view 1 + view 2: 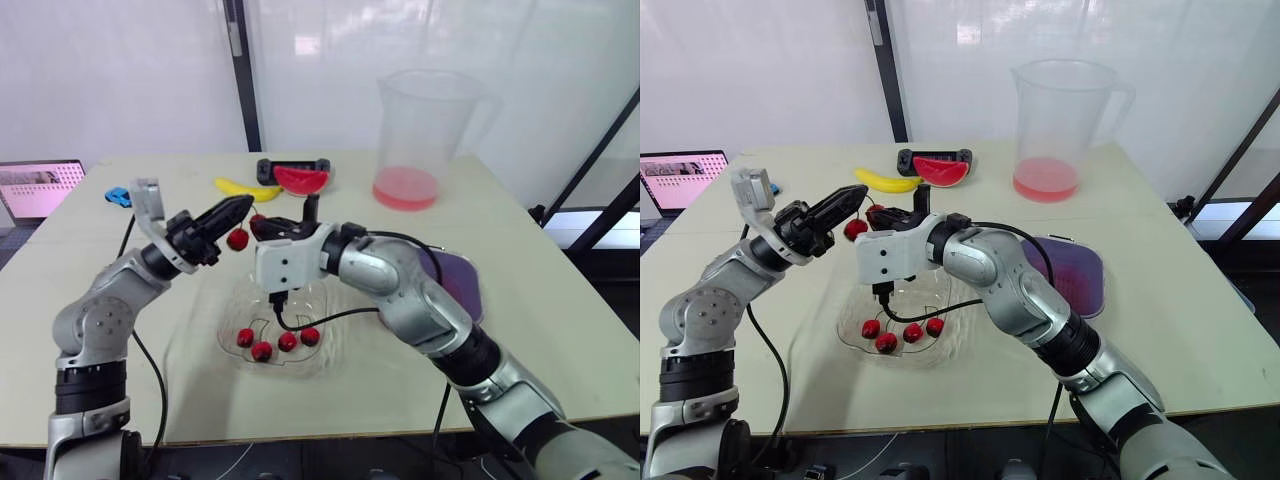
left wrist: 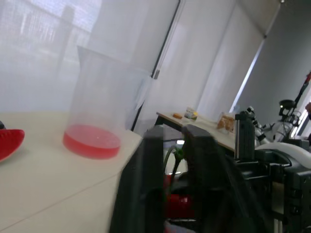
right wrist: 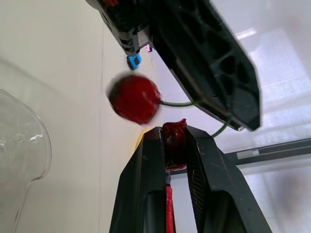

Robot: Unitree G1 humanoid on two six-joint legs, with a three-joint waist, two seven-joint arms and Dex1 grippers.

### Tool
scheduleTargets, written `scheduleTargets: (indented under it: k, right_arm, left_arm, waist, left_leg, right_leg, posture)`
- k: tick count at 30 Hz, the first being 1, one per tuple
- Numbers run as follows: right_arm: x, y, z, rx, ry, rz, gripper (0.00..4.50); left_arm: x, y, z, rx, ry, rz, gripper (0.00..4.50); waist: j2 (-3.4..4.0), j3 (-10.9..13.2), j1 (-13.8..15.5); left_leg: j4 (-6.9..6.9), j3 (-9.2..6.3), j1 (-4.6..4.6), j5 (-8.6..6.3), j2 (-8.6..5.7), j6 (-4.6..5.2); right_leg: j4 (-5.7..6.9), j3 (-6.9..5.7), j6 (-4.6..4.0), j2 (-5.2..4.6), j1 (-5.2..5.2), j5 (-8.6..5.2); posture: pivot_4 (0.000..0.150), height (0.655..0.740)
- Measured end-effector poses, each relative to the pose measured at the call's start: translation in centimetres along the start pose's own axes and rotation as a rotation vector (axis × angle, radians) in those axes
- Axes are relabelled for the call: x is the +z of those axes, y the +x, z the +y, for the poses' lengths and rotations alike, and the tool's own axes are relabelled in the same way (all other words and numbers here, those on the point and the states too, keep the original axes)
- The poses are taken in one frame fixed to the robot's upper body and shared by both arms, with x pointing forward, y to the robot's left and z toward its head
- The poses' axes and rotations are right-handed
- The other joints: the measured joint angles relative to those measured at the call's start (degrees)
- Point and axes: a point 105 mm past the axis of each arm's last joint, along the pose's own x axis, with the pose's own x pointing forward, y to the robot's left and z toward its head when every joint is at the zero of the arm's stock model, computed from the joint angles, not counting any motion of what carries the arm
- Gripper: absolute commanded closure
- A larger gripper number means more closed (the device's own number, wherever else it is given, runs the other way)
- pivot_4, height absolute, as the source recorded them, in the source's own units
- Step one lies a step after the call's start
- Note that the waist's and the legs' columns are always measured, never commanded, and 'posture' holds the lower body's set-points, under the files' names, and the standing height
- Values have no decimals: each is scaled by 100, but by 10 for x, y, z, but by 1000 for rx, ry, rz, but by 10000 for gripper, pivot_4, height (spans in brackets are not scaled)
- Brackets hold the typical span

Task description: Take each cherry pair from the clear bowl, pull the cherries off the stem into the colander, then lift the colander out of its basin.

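Right wrist view gives the relation most plainly. The right gripper (image 3: 174,140) is clenched on 1 cherry of the pair, and this pinched cherry (image 3: 175,129) is squashed between its fingers. The left gripper (image 1: 241,207) is closed on the green stem (image 3: 177,103) just above it. The 2nd cherry (image 3: 134,98) hangs free from the other branch of that stem, beside the left gripper's fingers and touching neither gripper.

From the head cameras, the 2 grippers meet tip to tip in mid-air, the left coming in from the robot's left and the right from its right. The stem's long axis runs roughly across between them. The pair is held above the far side of a clear dish (image 1: 212,345) with 4 cherries (image 1: 274,341) still joined in pairs lying in its bottom. That dish is the bowl, not the colander.

The coming pull most likely turns on that line. With the right gripper on the fruit and the left on the stem, drawing them apart along the stem should free the pinched cherry. The free cherry lies nearer the left gripper, so the right would need to re-grip on that side for it.
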Motion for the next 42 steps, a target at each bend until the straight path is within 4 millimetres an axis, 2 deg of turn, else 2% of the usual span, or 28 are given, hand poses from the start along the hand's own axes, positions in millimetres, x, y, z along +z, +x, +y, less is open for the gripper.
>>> scheduleTargets:
  k: [2,11,14,18,28,31,35,39,42]
  right_arm:
    - [0,0,1,3,1,1,40334]
    - [-2,-1,-1,1,-6,13,40334]
    - [-2,-1,-1,2,-5,14,40334]
    - [-2,-1,-1,2,-5,14,40334]
    - [-4,-1,1,8,12,20,40334]
    - [-7,-3,2,10,54,24,30318]
    - [-11,-8,1,23,69,31,10826]
    - [-19,-24,6,77,160,35,10826]
    - [-22,-38,-2,53,416,-3,10826]
  left_arm:
    - [0,0,-1,-2,3,0,14922]
    - [4,2,-6,-31,36,-19,14922]
    - [5,1,-6,-29,36,-21,22867]
    - [5,1,-6,-29,35,-22,44120]
    - [2,-1,-6,-30,33,-10,44659]
    - [5,3,-6,-31,38,-16,45000]
    - [18,11,-8,-58,72,-46,45000]
    - [18,8,-4,-58,72,-31,45000]
    - [19,6,-4,-75,78,-15,45000]
  waist:
    - [0,0,0]
    - [0,0,1]
    - [0,0,0]
    - [0,0,0]
    - [0,0,0]
    - [0,0,2]
    - [-1,0,3]
    - [-1,0,3]
    - [-1,1,-4]
  left_leg:
    - [0,0,0,0,0,0]
    - [0,0,0,0,0,-1]
    - [0,0,0,1,0,-1]
    - [0,0,0,1,0,-1]
    - [0,-1,0,1,0,-1]
    - [1,0,0,1,0,-1]
    - [1,-1,0,1,-1,-1]
    - [1,-2,0,0,-1,-1]
    - [0,-4,1,0,1,0]
  right_leg:
    - [0,0,0,0,0,0]
    - [0,0,0,0,0,0]
    - [0,0,0,0,0,0]
    - [0,0,0,0,0,0]
    - [0,0,0,0,1,0]
    - [-1,0,0,0,1,0]
    - [-4,-2,0,0,6,0]
    - [-5,-3,0,0,6,0]
    - [-7,-5,0,1,9,0]
  posture:
    - [1500,7400]
    - [1500,7400]
    - [1500,7400]
    - [1500,7400]
    - [1500,7400]
    - [1500,7400]
    - [1500,7400]
    - [1500,7400]
    - [1500,7400]
